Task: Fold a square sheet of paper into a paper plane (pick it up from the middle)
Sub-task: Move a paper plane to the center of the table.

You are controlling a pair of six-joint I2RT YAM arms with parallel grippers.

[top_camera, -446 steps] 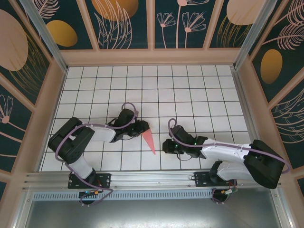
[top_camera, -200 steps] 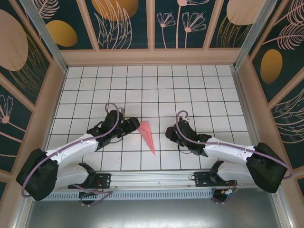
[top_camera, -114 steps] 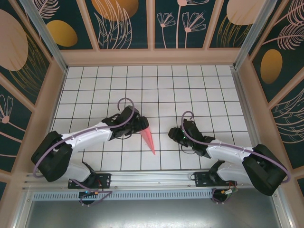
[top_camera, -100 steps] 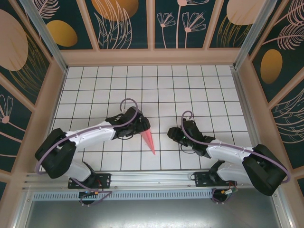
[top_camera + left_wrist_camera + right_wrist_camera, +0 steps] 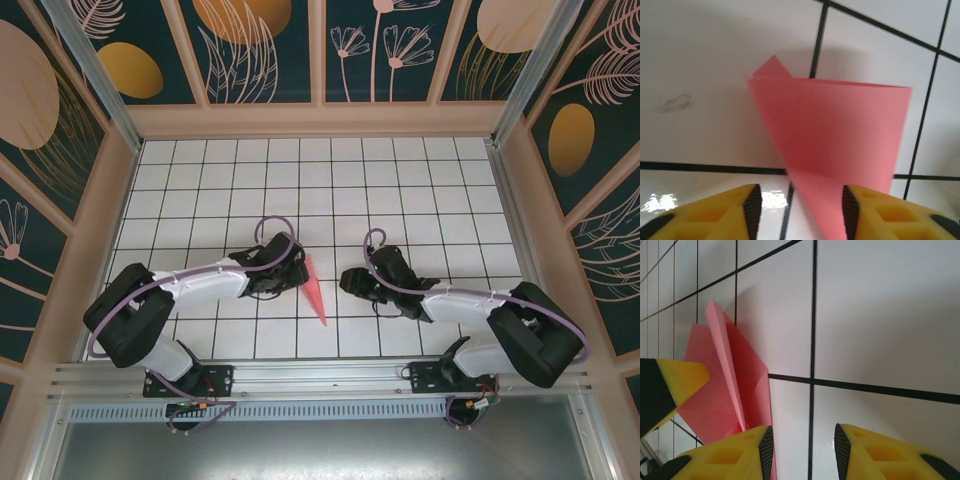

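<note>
- One paper plane [image 5: 314,290] lies on the white grid tabletop [image 5: 400,190], near the middle and a little toward the near edge. It is a slim pink-red dart with its sharp tip pointing near and its wide end far.
- Two arms reach in from the near edge, one on each side of the plane, and each ends in one gripper.
- The left gripper [image 5: 291,276] sits at the left side of the plane's wide far end, with its body overlapping that edge from above.
- In the left wrist view, the left gripper [image 5: 799,190] shows two yellow fingers [image 5: 715,212] partly spread. The plane [image 5: 840,135] runs down between them, close against the right-hand finger. A strip of bare tile shows beside the other finger, so the paper is straddled, not clamped.
- The right gripper [image 5: 348,281] sits just to the right of the plane, with a narrow gap of tile between them.
- In the right wrist view, the right gripper [image 5: 802,429] shows two yellow fingers [image 5: 880,455] partly apart over bare tile and one black grid line, with nothing held. The plane [image 5: 725,385] lies beside its left-hand finger, with one raised centre fold visible.
- One yellow finger of the left gripper [image 5: 680,377] shows at the left edge of that view, over the paper.
</note>
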